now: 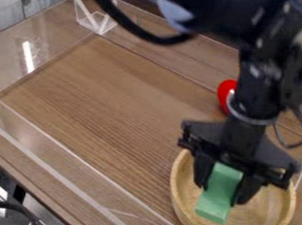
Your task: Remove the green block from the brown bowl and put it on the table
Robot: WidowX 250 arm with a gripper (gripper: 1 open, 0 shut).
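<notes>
The green block (217, 202), a flat light-green bar, stands steeply tilted between the two black fingers of my gripper (226, 188), which is shut on it. The gripper points straight down over the brown bowl (179, 191), a wide tan wooden bowl at the near right corner of the table (102, 96). The block's lower end hangs just above the inside of the bowl. Its upper end is hidden behind the gripper body.
A red strawberry toy (225, 91) lies on the wood just behind the bowl, partly hidden by the arm. Clear acrylic walls (42, 39) run along the left, far and near edges. Bare tabletop stretches to the left of the bowl.
</notes>
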